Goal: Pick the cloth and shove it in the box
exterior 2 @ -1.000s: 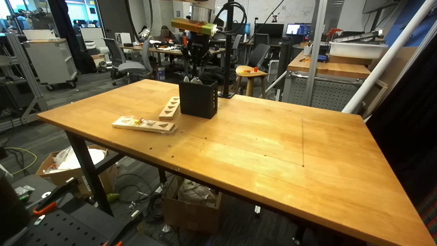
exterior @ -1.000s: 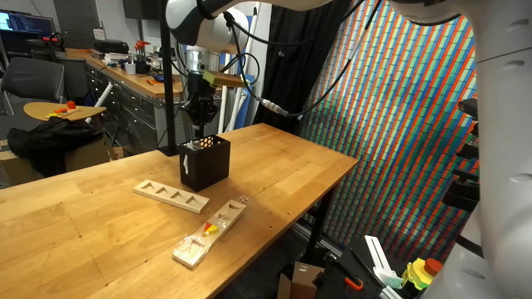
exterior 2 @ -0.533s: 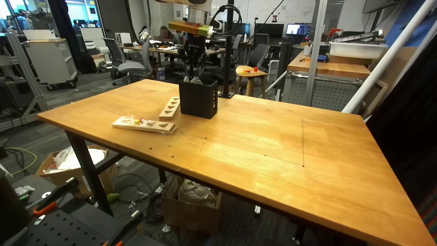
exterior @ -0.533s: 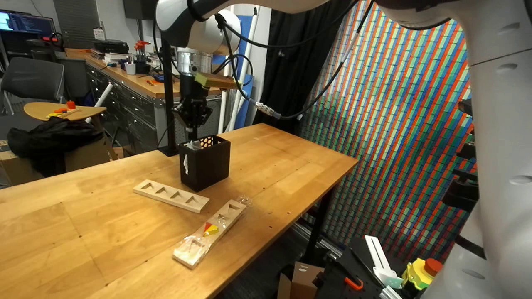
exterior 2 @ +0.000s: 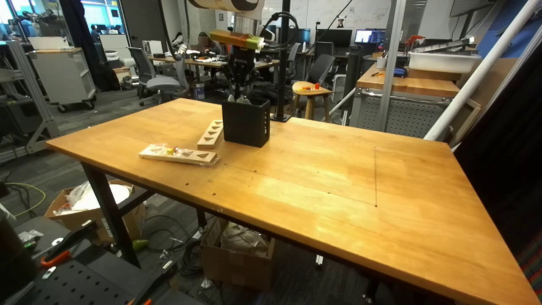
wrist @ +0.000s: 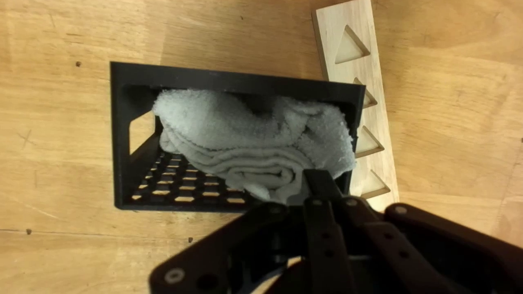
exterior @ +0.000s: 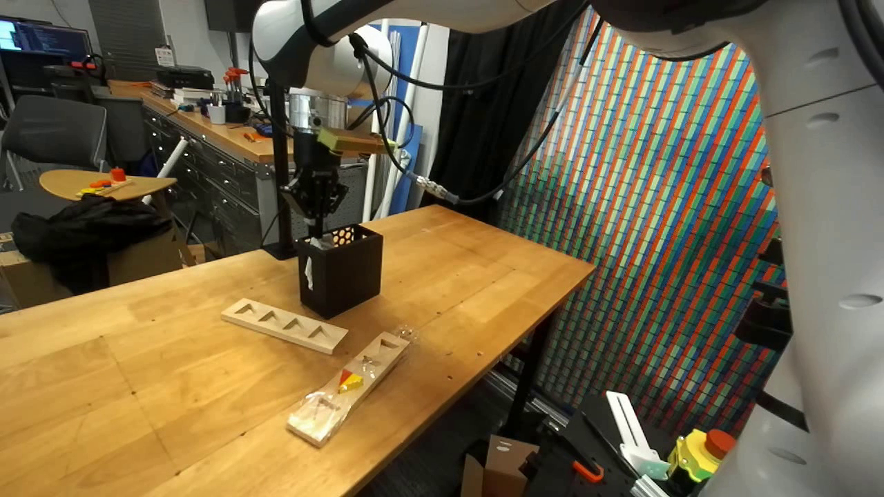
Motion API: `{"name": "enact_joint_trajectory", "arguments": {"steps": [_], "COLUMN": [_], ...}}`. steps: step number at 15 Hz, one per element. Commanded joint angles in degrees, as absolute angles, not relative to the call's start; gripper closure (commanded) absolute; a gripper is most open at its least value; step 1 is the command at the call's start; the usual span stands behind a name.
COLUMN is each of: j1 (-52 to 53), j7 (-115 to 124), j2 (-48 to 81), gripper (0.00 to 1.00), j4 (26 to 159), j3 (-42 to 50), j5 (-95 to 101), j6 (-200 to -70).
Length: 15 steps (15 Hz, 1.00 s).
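Observation:
A black box stands upright on the table in both exterior views (exterior: 349,276) (exterior 2: 245,125); its rim (wrist: 237,79) shows in the wrist view. A folded light grey cloth (wrist: 229,122) lies inside it against one long wall. Its top shows at the rim in both exterior views (exterior: 321,242) (exterior 2: 243,100), and part shows through the box's side opening. My gripper (wrist: 318,175) points down at one end of the box, fingers together, tips at or against the cloth. It also shows in both exterior views (exterior: 316,231) (exterior 2: 237,96). The lower part of the cloth is hidden.
A wooden board with triangular recesses (exterior: 284,326) lies beside the box. A similar board in plastic wrap (exterior: 349,390) lies nearer the table edge. A black pole (exterior 2: 284,63) stands close behind the box. A cable hangs from the arm.
My gripper has shifted toward the pierced end of the box where the cloth shows and come slightly lower, toward the cloth. The box and cloth look the same.

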<state>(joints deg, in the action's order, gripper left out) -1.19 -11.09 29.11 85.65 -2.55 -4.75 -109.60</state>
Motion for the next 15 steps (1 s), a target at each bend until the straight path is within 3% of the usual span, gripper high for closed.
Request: {"name": "enact_joint_trajectory", "arguments": {"steps": [1, 15], "j1": [-1.1, -3.8], "j7": [-10.7, -12.2], "j2": [30.9, 33.6], "gripper": [0.99, 0.99], "j4": [82.4, 83.2], "j3": [-2.6, -2.7], "j5": [-4.4, -6.1], "j6": [-108.2, -109.0]}}
